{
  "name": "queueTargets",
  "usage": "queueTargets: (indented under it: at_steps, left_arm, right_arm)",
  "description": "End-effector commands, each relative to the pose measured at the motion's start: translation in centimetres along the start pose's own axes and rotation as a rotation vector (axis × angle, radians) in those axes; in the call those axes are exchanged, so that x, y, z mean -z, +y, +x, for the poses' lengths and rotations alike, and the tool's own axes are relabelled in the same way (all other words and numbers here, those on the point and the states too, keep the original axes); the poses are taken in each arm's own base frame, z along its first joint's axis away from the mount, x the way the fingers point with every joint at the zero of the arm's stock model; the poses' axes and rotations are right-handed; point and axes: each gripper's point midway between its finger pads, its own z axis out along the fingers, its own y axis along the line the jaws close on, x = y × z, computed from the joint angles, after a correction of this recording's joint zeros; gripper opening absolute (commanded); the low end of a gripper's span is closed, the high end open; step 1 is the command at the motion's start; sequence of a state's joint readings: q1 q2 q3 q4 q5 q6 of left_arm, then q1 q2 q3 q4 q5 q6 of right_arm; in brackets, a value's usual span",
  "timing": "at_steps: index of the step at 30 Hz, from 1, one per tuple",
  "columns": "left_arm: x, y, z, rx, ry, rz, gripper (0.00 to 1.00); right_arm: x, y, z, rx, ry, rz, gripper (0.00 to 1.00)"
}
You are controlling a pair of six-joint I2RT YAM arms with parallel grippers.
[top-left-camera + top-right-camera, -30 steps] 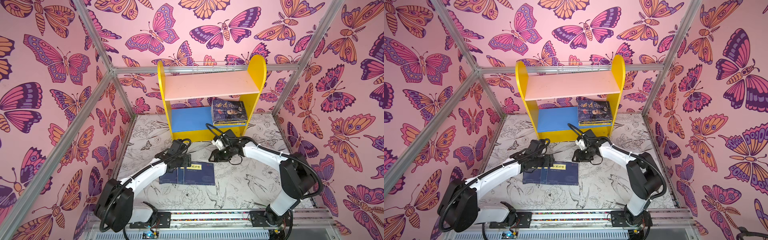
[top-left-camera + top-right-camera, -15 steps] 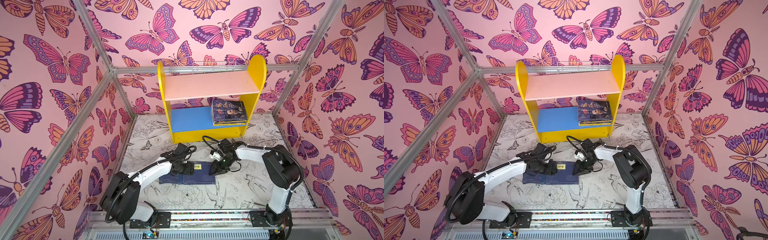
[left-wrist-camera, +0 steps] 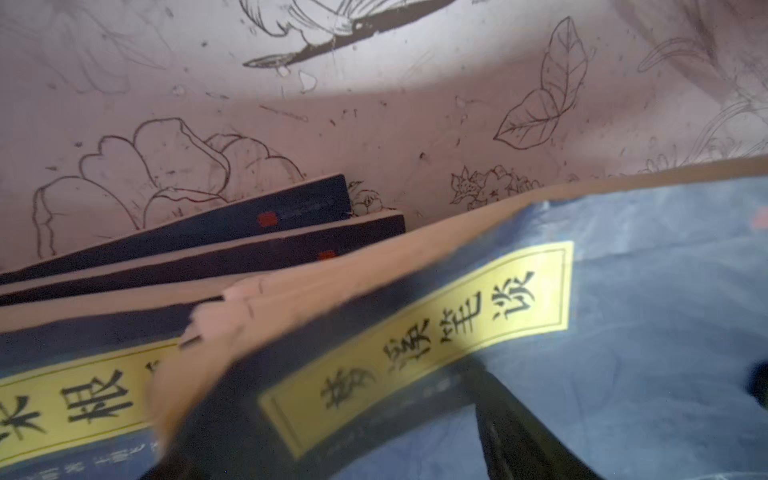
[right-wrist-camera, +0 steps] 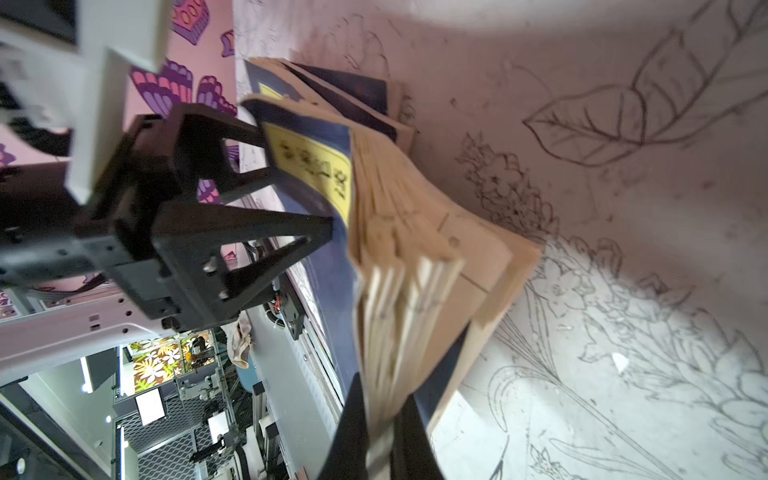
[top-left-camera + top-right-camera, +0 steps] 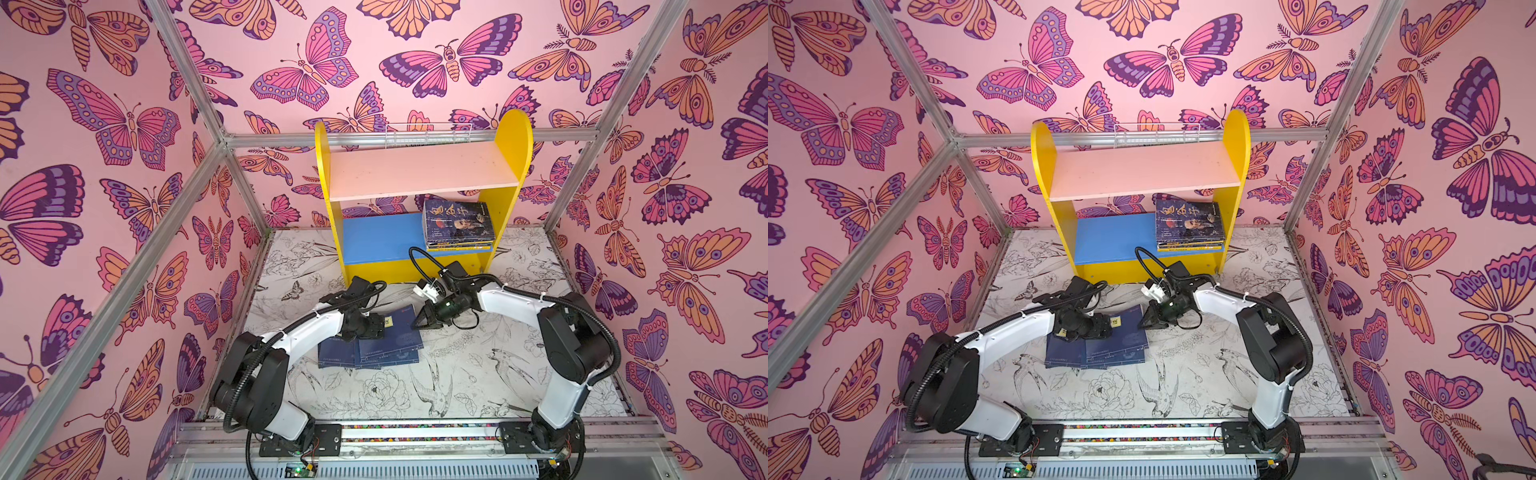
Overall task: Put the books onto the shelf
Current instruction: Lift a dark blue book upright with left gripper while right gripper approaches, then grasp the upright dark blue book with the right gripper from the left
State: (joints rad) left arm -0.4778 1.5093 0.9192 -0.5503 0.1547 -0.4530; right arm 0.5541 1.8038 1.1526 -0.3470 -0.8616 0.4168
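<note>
One navy book is pinched by its page edge in the closed right jaws; its cover is seemingly steadied by the widely spread, empty left jaws.

Pink butterfly walls, aluminium frame bars — ink-sketched floral floor mat

The table surface is printed with black line drawings of flowers and birds. It is enclosed by pink butterfly-patterned walls, which are framed by aluminium bars. A white wire rack is seen at the rear bar. Along the table's front edge a multicoloured strip is laid, with a green-lit circuit board below it.
</note>
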Motion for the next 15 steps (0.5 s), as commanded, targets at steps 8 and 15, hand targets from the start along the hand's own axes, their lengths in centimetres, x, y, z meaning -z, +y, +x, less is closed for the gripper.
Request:
queueTargets:
  at_steps: [8,15]
  left_arm:
    - [2.9,2.2,-1.0,0.175,-0.102,0.153,0.93]
    - [7.6,0.9,-3.8,0.223,-0.314,0.423,0.98]
  right_arm:
    - [5.2,5.6,-5.8,0.136,-0.261,-0.250,0.00]
    - [9.4,8.3,-6.9,0.203,-0.343,-0.338,0.00]
